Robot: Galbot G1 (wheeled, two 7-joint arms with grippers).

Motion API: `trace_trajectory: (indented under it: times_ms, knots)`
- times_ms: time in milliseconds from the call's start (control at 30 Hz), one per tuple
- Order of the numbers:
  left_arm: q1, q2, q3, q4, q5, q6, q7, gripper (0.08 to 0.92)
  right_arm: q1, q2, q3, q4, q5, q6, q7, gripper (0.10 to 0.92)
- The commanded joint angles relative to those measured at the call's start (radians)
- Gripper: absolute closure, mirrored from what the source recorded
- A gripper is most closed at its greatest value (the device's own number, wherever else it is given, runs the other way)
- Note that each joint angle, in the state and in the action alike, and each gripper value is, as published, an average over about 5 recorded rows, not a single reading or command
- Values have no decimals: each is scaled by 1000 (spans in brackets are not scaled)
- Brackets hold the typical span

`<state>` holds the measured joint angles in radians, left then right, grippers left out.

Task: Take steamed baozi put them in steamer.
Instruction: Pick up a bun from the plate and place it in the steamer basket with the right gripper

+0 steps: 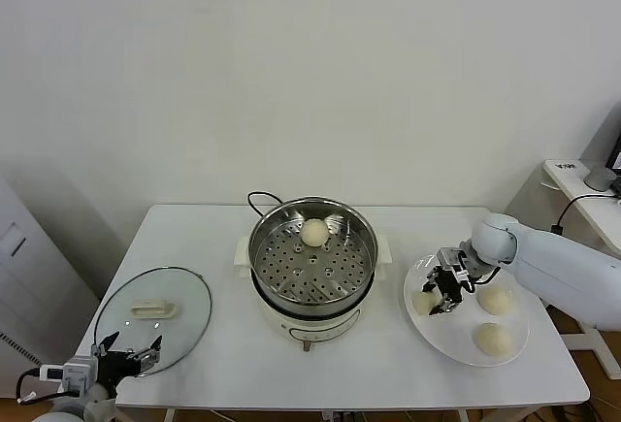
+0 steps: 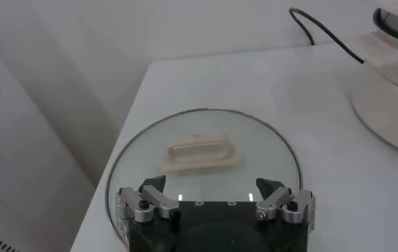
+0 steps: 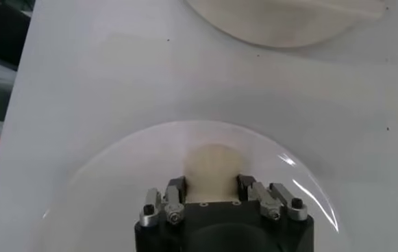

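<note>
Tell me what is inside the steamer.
One steamed baozi sits on the perforated floor at the far side of the steamer. The rest of the floor shows bare; whatever lies beneath it is hidden.

No legible text, label, brand, number or sign appears in any view. The steamer (image 1: pixel 312 259), the plate (image 1: pixel 441 339), the glass lid (image 1: pixel 184 310) and the table (image 1: pixel 223 344) carry no readable markings; the gripper housings in both wrist views are likewise unmarked.
</note>
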<state>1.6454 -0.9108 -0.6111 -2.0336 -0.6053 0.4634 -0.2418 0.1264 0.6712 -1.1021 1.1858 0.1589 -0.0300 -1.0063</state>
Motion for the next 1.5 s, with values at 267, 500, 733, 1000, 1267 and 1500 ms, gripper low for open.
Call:
trace_trajectory:
  times_ms: [267,500,733,1000,1267,1500]
  knots:
    - [-2,-1,-2,-2,2,4,-7,177,526,-104,-353,208,282,-68,-75,558]
    - [-9,2,-3,-4,2,6,-10,177,846,-84,-557,329,509,-185,-67,558]
    - [-20,4,5,-6,2,9,-16,177,908,-11,-557,370,674,-266,-5,558]
    - [-18,6,7,-2,1,5,-16,177,839,187,-469,360,799,-344,117,558]
    - [-20,2,8,-3,2,3,-19,177,729,340,-430,305,831,-374,216,558]
    - [-17,-1,7,-4,1,0,-20,177,623,440,-404,239,822,-382,280,558]
